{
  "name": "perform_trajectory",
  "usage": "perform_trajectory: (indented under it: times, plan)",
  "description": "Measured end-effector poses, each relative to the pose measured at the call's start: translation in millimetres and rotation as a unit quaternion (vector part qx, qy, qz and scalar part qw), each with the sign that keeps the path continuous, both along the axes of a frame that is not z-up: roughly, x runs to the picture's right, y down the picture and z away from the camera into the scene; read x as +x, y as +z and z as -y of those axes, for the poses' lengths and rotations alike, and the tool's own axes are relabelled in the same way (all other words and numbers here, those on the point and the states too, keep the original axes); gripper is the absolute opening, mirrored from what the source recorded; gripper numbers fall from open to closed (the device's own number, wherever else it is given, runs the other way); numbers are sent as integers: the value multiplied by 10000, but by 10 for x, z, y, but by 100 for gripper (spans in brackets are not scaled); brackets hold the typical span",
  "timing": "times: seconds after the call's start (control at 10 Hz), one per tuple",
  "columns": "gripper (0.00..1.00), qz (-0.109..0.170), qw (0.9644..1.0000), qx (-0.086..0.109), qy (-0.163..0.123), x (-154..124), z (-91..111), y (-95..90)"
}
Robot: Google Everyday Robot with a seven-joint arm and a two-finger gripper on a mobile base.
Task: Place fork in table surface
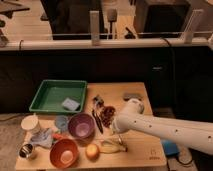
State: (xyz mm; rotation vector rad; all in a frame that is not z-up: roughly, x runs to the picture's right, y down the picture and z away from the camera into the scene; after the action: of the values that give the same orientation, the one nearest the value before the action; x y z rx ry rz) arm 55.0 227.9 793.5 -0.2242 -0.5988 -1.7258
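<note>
The light tan table surface (142,150) has a small dark mark (154,156) at its front right corner. My white arm reaches in from the right. The gripper (115,132) is at the arm's end, low over the table just above a yellow banana (111,146). I can make out the slim silvery fork just under the gripper's fingers, next to the banana. A longer dark-handled utensil (96,119) lies just left of the gripper.
A green tray (52,88) holding a blue sponge (70,104) sits at the back left. A purple bowl (81,125), an orange bowl (63,153), an orange fruit (92,151), cups and a can stand at the front left. A dark red bag (107,114) lies mid-table.
</note>
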Motion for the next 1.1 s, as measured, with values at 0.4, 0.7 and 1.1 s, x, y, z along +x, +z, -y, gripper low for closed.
perform_trajectory:
  times: [0.4,0.7,1.1]
  plan:
    - [58,-143,9998,14,-149,-96,-69,167]
    - [57,-278,9995,6,-168,-99,-93,332]
    - [26,-380,9992,-16,-146,-65,-58,435]
